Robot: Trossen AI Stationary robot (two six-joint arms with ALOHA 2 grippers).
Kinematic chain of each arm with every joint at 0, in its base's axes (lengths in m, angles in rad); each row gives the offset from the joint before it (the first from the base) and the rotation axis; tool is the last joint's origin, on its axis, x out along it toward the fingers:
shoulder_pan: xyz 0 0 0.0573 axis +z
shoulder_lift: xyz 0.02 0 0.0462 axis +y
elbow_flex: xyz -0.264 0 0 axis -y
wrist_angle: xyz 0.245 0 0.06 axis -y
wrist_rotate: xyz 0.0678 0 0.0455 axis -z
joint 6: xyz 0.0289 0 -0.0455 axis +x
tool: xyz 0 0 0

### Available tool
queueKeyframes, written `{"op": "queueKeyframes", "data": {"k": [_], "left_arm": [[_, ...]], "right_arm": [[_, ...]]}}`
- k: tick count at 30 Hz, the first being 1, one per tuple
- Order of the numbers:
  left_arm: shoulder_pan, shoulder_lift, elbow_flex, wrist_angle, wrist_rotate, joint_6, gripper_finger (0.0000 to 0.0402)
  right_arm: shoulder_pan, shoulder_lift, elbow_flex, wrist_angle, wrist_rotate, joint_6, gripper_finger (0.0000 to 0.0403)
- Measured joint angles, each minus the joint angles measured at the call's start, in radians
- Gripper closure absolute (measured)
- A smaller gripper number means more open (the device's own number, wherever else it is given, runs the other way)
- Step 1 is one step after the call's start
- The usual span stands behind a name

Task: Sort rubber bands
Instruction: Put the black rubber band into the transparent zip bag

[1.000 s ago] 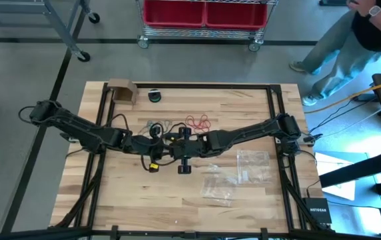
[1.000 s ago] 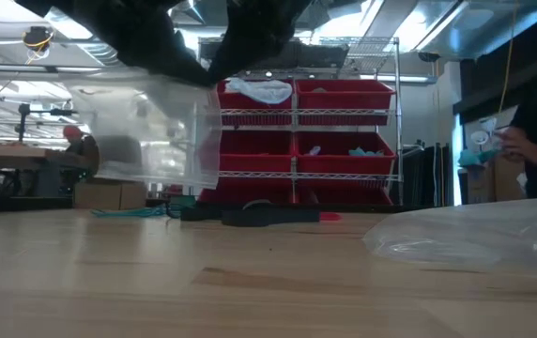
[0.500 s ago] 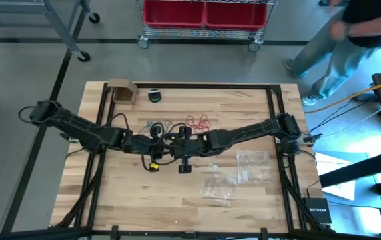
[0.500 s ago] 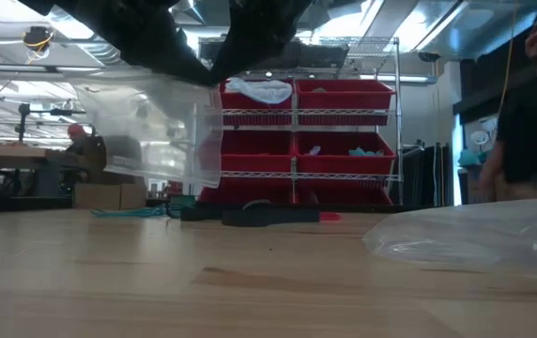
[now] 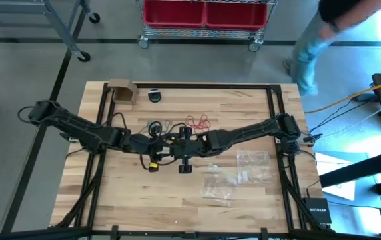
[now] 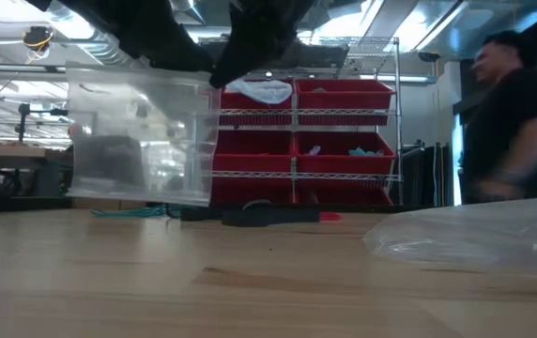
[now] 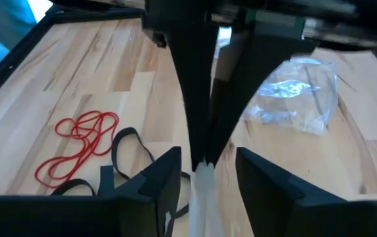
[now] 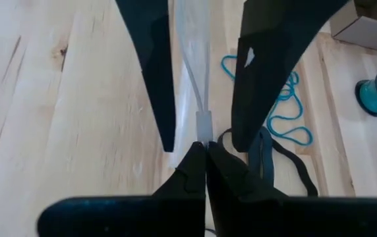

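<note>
Your left gripper has just let go: a second ago it was pinching the top edge of the clear zip bag, and now its fingers stand apart on either side of that edge, touching nothing that you can see. Your right gripper stays clamped shut on the bag's edge, so it alone carries the bag. In the low view the bag hangs a little lower and squarer than before, clear of the worktop, left of the middle of the view. The rubber bands remain loose on the worktop just beyond the two grippers: the red bands, the black bands beside them, and the teal bands. Whether any bands are already in the bag you cannot tell. The release suggests you are freeing the left arm, probably to regrip the bag's mouth or to fetch bands. Spare zip bags lie near the right arm.
</note>
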Motion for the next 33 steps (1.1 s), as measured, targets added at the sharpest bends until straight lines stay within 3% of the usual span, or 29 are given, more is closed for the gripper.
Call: {"op": "queueKeyframes", "data": {"k": [21, 33], "left_arm": [[0.003, -0.016, -0.002, -0.064, -0.019, 0.027, 0.0289], [0.003, -0.012, -0.003, -0.052, -0.034, 0.037, 0.0385]], "right_arm": [[0.000, 0.000, 0.000, 0.010, 0.018, 0.028, 0.0403], [0.000, 0.000, 0.000, 0.019, 0.019, 0.030, 0.0403]]}}
